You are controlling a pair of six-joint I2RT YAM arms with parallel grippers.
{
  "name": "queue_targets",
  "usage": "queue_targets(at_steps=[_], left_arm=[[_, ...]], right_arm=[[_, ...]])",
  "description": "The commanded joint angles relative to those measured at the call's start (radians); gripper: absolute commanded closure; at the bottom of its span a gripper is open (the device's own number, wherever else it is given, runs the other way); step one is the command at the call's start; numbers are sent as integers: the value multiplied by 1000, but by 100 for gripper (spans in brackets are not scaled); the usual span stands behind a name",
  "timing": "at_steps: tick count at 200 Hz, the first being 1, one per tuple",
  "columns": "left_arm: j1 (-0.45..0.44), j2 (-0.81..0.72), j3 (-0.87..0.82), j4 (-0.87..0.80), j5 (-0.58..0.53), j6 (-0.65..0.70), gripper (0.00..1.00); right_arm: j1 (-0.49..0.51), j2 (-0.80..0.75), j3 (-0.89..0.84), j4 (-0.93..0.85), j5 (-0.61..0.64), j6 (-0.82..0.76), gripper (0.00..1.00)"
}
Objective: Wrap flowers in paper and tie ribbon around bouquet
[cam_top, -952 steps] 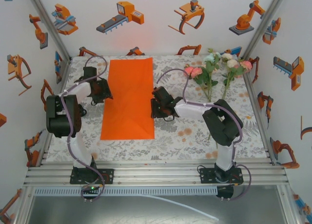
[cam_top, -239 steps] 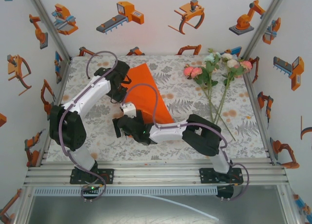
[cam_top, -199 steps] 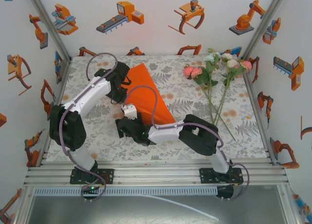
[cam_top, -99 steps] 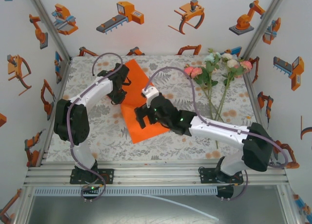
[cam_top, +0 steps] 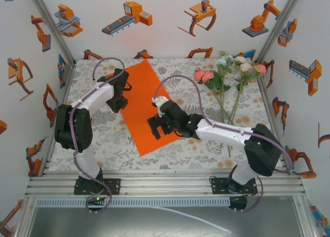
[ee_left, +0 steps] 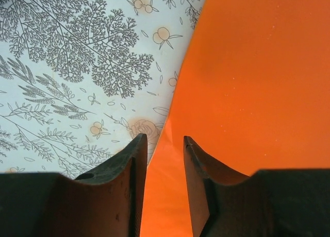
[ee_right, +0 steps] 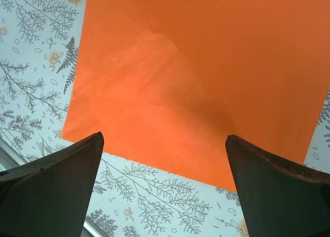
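The orange paper (cam_top: 141, 105) lies flat and slanted on the patterned cloth. My left gripper (cam_top: 122, 98) is at the sheet's left edge. In the left wrist view its jaws (ee_left: 163, 144) stand slightly apart, with the paper (ee_left: 247, 72) edge running into the gap. My right gripper (cam_top: 158, 131) hovers over the sheet's lower right part. Its jaws (ee_right: 164, 144) are wide open above the paper (ee_right: 206, 66) near a corner, holding nothing. The flowers (cam_top: 229, 72) lie loose at the back right, stems pointing to the front, apart from the paper. The ribbon is out of view.
The floral tablecloth (cam_top: 206, 144) covers the table. White walls with robot stickers close in the left, back and right sides. A metal rail (cam_top: 165, 183) runs along the near edge by the arm bases.
The folded, lifted paper has dropped flat and slanted. My left gripper's jaws have parted at its edge. My right arm swung from the front left to mid-table and opened wide.
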Motion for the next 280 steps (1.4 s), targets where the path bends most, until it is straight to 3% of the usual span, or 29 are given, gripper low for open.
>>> queue_targets(at_steps=[1, 17, 37, 66, 133, 193, 252, 280], left_arm=[[22, -6, -20, 59, -48, 80, 62], [56, -10, -51, 175, -22, 166, 60], [109, -4, -93, 336, 117, 297, 57], [176, 38, -103, 400, 270, 299, 57], [214, 127, -63, 461, 298, 339, 59], [226, 171, -22, 483, 335, 338, 69], [226, 174, -15, 487, 339, 331, 72], [226, 165, -19, 489, 349, 334, 72]], right_arm=[[1, 5, 6, 4, -15, 12, 8], [-1, 2, -3, 9, -12, 19, 8], [-2, 4, -5, 9, -12, 19, 8], [-11, 9, -12, 10, -8, 32, 8], [-34, 17, -35, 32, -26, 57, 8], [-37, 38, -27, 27, -26, 58, 8], [-42, 35, -26, 19, -20, 57, 8], [-73, 19, -38, 2, 50, 70, 8]])
